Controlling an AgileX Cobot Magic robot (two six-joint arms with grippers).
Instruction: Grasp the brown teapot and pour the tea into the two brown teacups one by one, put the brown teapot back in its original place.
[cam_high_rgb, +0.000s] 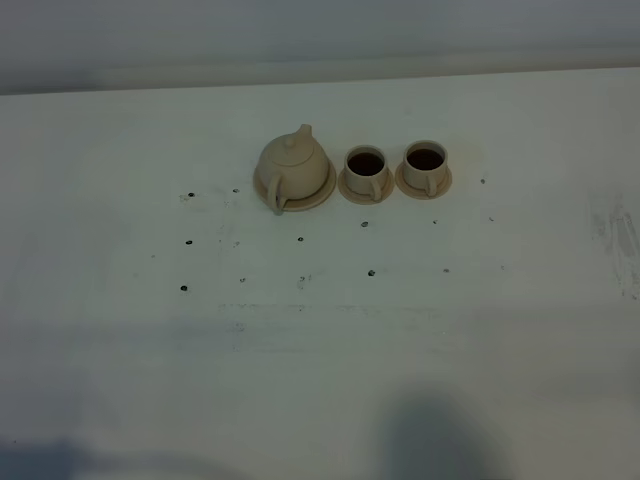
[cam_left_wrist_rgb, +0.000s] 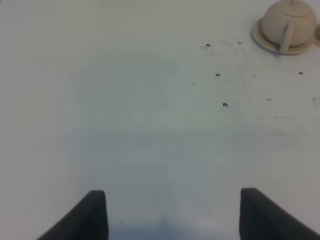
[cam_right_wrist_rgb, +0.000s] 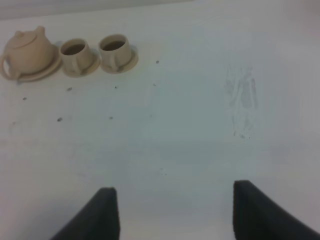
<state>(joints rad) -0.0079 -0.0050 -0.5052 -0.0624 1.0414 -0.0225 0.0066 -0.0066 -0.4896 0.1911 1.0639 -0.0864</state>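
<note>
The brown teapot (cam_high_rgb: 291, 163) stands upright with its lid on, resting on its wide saucer (cam_high_rgb: 318, 197), the original place, at the back middle of the white table. Right of it stand the two brown teacups (cam_high_rgb: 366, 168) (cam_high_rgb: 425, 163) on small saucers, both holding dark tea. The exterior high view shows neither gripper. My left gripper (cam_left_wrist_rgb: 172, 215) is open over bare table, and the teapot (cam_left_wrist_rgb: 289, 22) sits far off from it. My right gripper (cam_right_wrist_rgb: 175, 212) is open too, with the teapot (cam_right_wrist_rgb: 27, 50) and cups (cam_right_wrist_rgb: 75, 54) (cam_right_wrist_rgb: 115, 49) far from it.
Small dark specks (cam_high_rgb: 189, 241) dot the white table in front of the tea set. A scuffed patch (cam_right_wrist_rgb: 242, 97) shows in the right wrist view. The table's back edge (cam_high_rgb: 320, 80) runs behind the teapot. Two dark shadows lie along the front edge.
</note>
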